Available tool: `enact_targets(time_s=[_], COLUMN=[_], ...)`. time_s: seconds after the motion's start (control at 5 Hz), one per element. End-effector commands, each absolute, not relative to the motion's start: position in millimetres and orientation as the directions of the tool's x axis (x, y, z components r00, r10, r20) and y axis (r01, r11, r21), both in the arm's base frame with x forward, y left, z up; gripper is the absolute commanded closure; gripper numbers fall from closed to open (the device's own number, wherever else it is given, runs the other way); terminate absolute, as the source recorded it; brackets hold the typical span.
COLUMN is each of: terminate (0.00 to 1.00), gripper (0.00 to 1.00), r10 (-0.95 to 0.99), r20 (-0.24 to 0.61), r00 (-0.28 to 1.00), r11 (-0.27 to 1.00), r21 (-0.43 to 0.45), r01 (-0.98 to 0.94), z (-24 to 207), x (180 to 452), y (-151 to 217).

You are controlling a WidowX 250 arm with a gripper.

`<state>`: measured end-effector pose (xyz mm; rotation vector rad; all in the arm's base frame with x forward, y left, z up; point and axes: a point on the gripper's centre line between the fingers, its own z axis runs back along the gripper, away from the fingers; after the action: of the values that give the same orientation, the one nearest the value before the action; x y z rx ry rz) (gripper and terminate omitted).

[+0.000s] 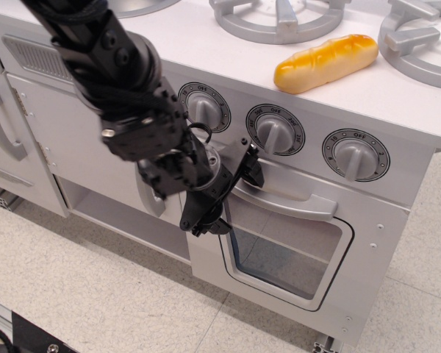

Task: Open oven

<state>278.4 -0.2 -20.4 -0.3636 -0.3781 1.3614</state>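
Note:
The light grey oven (367,235) has its wide door with the clear window (283,257) standing shut. Its horizontal bar handle (298,202) runs under three round dials (275,131). My black gripper (229,197) is open at the handle's left end. One fingertip (251,171) sits just above the bar, the other (206,224) hangs lower by the door's left edge. The jaws straddle the bar end without closing on it. Whether they touch it I cannot tell.
A toy bread roll (325,62) lies on the stovetop between two grey burners (278,16). A narrow cabinet door with a vertical handle (148,200) is left of the oven, partly behind my arm. Another handle (4,125) is at far left. Tiled floor (95,294) lies below.

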Motion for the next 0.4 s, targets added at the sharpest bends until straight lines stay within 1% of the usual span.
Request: enact_targets(time_s=[0.0,0.2], terminate=[0.00,0.00], gripper=[0.00,0.00], r10=[0.980,0.967], r20=[0.022,0.019], r00=[0.197,0.252], r11=[0.187,0.238], r21=[-0.432,-0.402], r01=[-0.882,-0.884], z=[-24,-19], x=[259,244], y=[-4,-8])
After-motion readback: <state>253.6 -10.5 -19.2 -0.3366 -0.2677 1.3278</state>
